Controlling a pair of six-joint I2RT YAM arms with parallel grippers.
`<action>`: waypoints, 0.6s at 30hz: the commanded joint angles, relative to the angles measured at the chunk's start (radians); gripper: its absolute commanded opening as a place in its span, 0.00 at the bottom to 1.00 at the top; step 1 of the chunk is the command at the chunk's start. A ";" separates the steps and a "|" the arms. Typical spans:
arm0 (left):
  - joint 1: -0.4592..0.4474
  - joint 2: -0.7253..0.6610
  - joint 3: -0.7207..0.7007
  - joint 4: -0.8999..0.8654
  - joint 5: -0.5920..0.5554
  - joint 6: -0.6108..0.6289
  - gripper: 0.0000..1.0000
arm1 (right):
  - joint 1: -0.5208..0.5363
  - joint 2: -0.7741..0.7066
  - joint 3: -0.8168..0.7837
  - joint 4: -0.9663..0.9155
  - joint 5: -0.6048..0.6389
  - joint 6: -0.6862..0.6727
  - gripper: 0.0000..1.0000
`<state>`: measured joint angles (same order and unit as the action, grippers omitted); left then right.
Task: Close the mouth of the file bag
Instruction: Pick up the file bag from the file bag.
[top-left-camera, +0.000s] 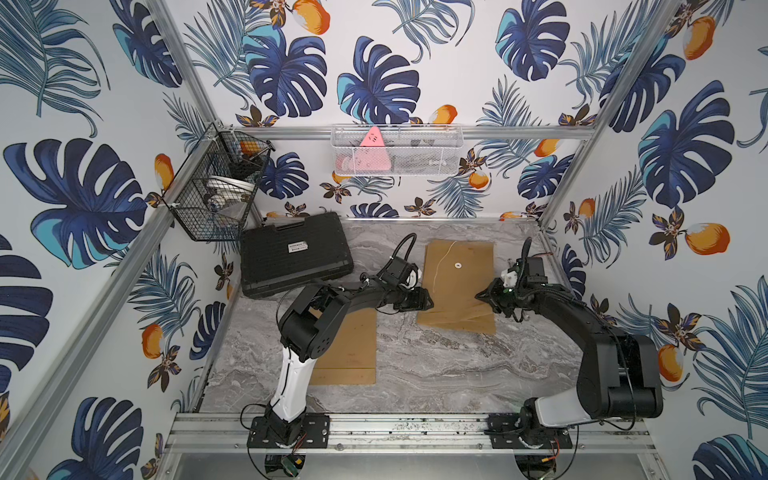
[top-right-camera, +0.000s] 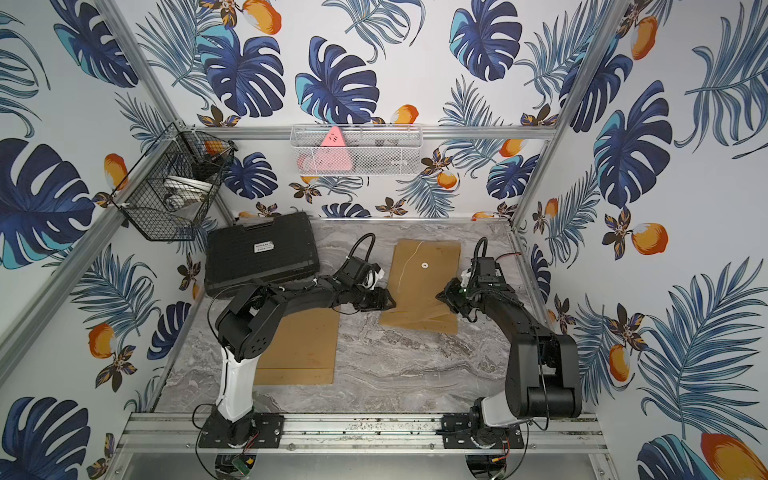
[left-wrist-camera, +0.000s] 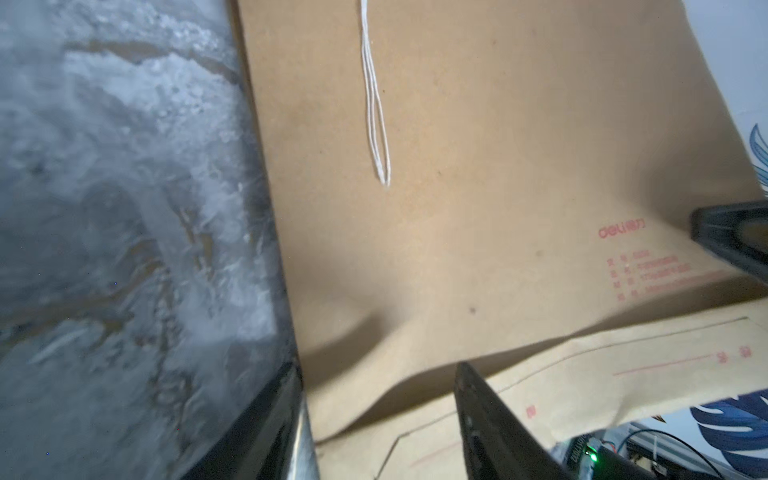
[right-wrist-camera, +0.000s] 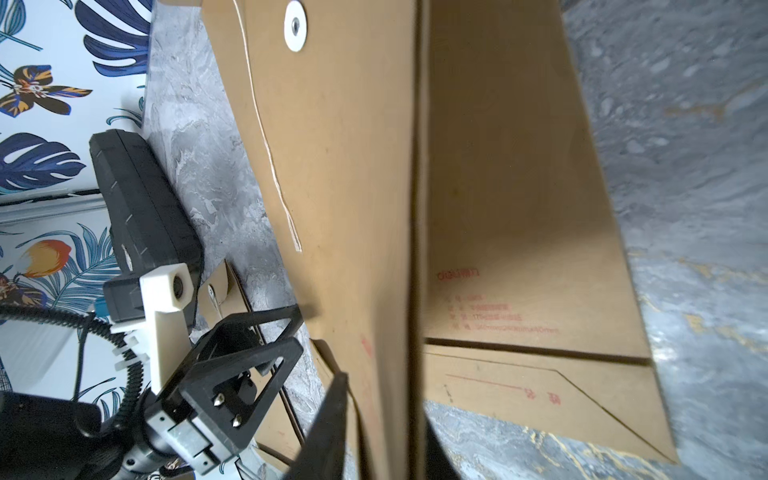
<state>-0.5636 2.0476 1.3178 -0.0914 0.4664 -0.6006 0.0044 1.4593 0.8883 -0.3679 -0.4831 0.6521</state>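
Leaf-and-fruit wallpaper covers the walls around a grey marble counter (top-left-camera: 436, 365). The file bag (top-left-camera: 461, 266), a brown paper envelope, lies right of the counter's middle, running from near the far edge toward the front edge. A white round button (top-left-camera: 457, 264) sits on its upper face, and a thin white string (top-left-camera: 440, 257) trails loose across the paper toward the bag's left side. At the end nearer the front edge, the flap (right-wrist-camera: 540, 395), printed with red lines, lies unfolded on the marble, so the mouth is not closed.

The right gripper (top-left-camera: 482, 296) is at the bag's right side, near the flap end. In the right wrist view its jaws stand narrow, with a raised ridge of the brown paper pinched between them. The left gripper (top-left-camera: 428, 301) is at the bag's left edge, opposite. Its jaws are wide apart and its fingertips (right-wrist-camera: 297, 311) are right at the paper's edge. In the left wrist view one finger is over the marble and the other over the flap. Whether they press on the paper cannot be told.

A second brown envelope (top-left-camera: 349, 353) lies flat nearer the left edge, partly under the left arm. A black case (top-left-camera: 295, 253) fills the far left corner. A black wire basket (top-left-camera: 212, 187) hangs on the left wall. On the back wall hangs a white mesh basket (top-left-camera: 395, 149) holding a pink triangle (top-left-camera: 370, 153).
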 joint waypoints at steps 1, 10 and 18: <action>0.051 -0.074 -0.009 -0.021 0.023 -0.010 0.63 | 0.002 -0.042 0.020 0.020 0.012 0.003 0.08; 0.215 -0.342 -0.140 0.020 0.121 -0.064 0.64 | 0.219 -0.165 0.214 -0.120 0.173 -0.150 0.00; 0.373 -0.482 -0.295 0.351 0.264 -0.294 0.68 | 0.354 -0.278 0.357 -0.211 0.116 -0.282 0.00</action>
<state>-0.2218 1.5909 1.0435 0.0746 0.6594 -0.7837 0.3401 1.2095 1.2121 -0.5400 -0.3408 0.4503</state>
